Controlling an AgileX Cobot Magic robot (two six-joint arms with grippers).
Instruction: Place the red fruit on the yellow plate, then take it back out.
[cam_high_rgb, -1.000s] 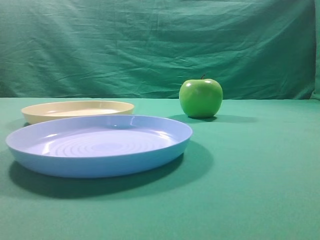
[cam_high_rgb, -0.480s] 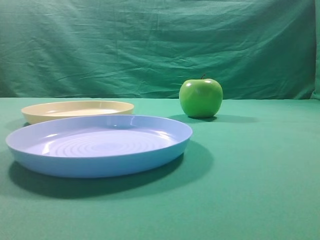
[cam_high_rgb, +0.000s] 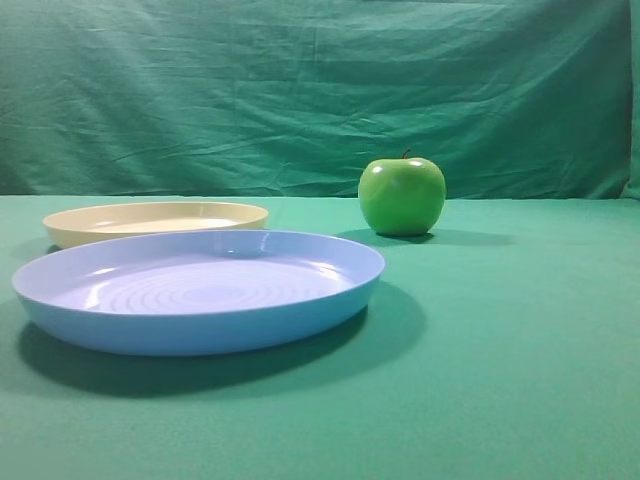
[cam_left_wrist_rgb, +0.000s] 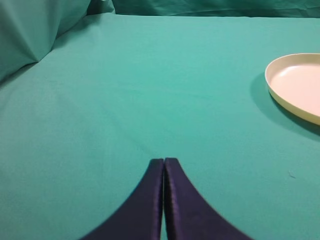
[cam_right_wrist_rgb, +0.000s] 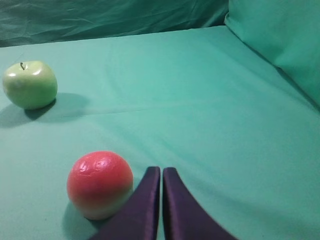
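Note:
The red fruit (cam_right_wrist_rgb: 99, 183), red all over, rests on the green cloth just left of my right gripper (cam_right_wrist_rgb: 161, 171), whose dark fingers are shut with nothing between them. In the exterior high view the fruit is out of sight. The yellow plate (cam_high_rgb: 155, 221) lies at the back left of that view, empty, and its rim (cam_left_wrist_rgb: 295, 85) shows at the right edge of the left wrist view. My left gripper (cam_left_wrist_rgb: 164, 162) is shut over bare cloth, well left of that plate. Neither gripper appears in the exterior high view.
A larger light blue plate (cam_high_rgb: 200, 290) sits in front of the yellow one. A glossy green apple (cam_high_rgb: 402, 195) stands behind and to the right of it, seen far left (cam_right_wrist_rgb: 29, 84) in the right wrist view. Green cloth folds rise at the sides.

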